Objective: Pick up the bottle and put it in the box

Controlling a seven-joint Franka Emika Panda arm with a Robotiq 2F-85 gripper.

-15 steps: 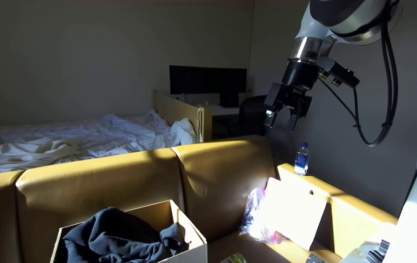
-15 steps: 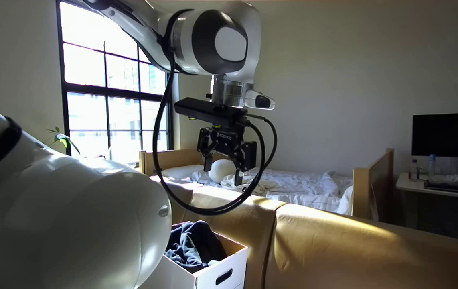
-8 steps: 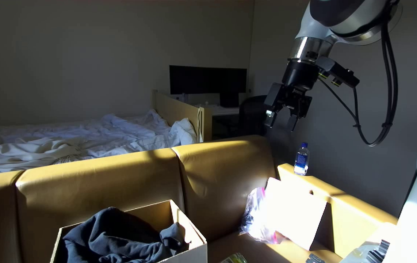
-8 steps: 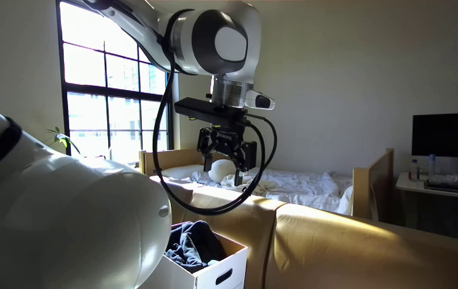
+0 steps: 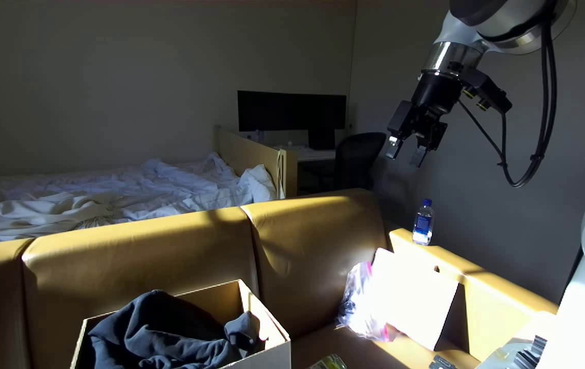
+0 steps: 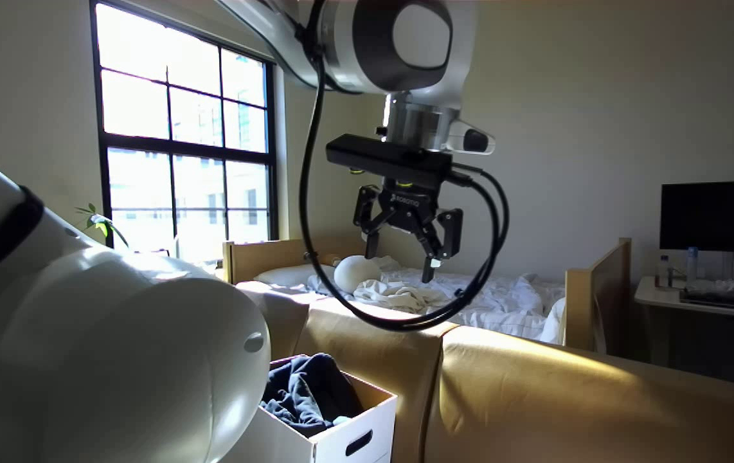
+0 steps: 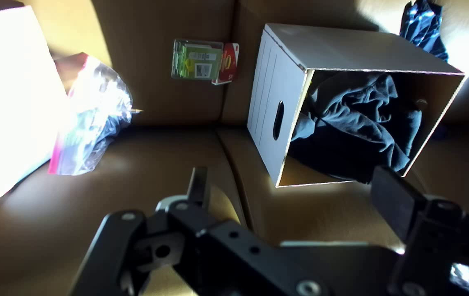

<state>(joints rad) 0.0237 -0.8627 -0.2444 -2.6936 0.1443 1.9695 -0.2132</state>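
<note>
- Black, the hand [image 5: 405, 152] pointed down at a slant in an exterior view, its two fingers [image 6: 430, 270] spread wide.
- Above it hung the pale arm [image 6: 399, 48]; in an exterior view its dark cables [image 6: 303, 186] looped lower than the fingertips.
- Held aloft, the hand was well apart from the bottle [image 5: 423, 224], and an open gap showed between fingertips and blue cap [image 5: 427, 203].
- Upright on the couch's armrest [image 5: 497, 302], the bottle stood near the outer edge, at the end by the backrest [image 5: 313, 241].
- On the seat [image 7: 156, 96], near the backrest, stood the box [image 7: 273, 82], open at the top; in the wrist view one finger overlapped it close to a corner of the rim [image 5: 267, 314].
- Dark cloth [image 7: 357, 123] filled much of the box and rose past the rim on the backrest side; bare room showed in the corner toward the armrest.
- Between the box and a plastic bag [image 7: 95, 119], a green package [image 7: 199, 61] lay on the seat.
- A white panel [image 5: 410, 297] sat just beside the armrest.
</note>
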